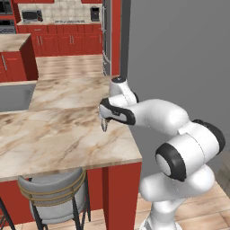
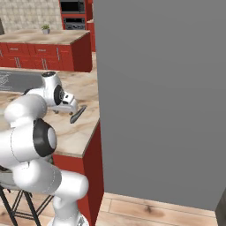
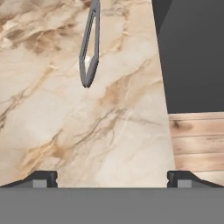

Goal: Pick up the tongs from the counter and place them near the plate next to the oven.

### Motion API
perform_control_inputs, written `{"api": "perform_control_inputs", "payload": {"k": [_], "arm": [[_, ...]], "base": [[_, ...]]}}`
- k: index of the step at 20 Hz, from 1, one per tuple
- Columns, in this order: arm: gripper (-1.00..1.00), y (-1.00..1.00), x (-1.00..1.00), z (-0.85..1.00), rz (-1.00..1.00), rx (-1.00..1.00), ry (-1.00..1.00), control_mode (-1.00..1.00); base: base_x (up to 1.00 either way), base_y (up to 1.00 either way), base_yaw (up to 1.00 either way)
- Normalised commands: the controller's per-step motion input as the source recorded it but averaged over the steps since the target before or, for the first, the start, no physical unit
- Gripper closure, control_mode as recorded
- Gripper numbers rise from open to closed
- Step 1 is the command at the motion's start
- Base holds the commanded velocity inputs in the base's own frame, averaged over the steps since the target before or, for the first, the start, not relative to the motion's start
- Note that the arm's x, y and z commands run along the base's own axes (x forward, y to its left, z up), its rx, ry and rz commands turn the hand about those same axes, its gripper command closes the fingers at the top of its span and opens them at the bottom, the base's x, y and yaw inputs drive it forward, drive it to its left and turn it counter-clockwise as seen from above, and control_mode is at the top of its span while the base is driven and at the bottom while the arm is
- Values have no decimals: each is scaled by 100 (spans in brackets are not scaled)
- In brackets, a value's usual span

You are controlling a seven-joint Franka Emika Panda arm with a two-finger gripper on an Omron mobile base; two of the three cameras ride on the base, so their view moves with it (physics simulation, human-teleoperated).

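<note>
Gripper: fingers spread wide, nothing between them; poised above the counter, apart from its surface.

Tongs: slim grey metal, lying flat on the counter ahead of the fingers and a little toward the left fingertip, well apart from both. Tips of the two arms point back at the fingers; the joined end runs away from them. In the right base view the tongs lie just beyond the gripper, near the counter's right edge.

Wall: grey, beyond the right fingertip, past the counter edge.

Floor: wood planks, below that edge.
</note>
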Motion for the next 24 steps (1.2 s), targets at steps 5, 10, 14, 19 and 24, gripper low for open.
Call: {"api": "perform_control_inputs", "payload": {"k": [5,10,14,19,24], "arm": [[-100,0,51,-35,0,0,0,-100],[-100,1,49,-24,0,0,0,-100],[-100,17,45,-17,-2,3,0,-100],[-100,26,40,-36,-4,3,0,-100],[-100,9,25,-54,-4,0,0,-100]], "base": [[0,0,0],[0,0,0],[0,0,0],[0,0,0],[0,0,0]]}}
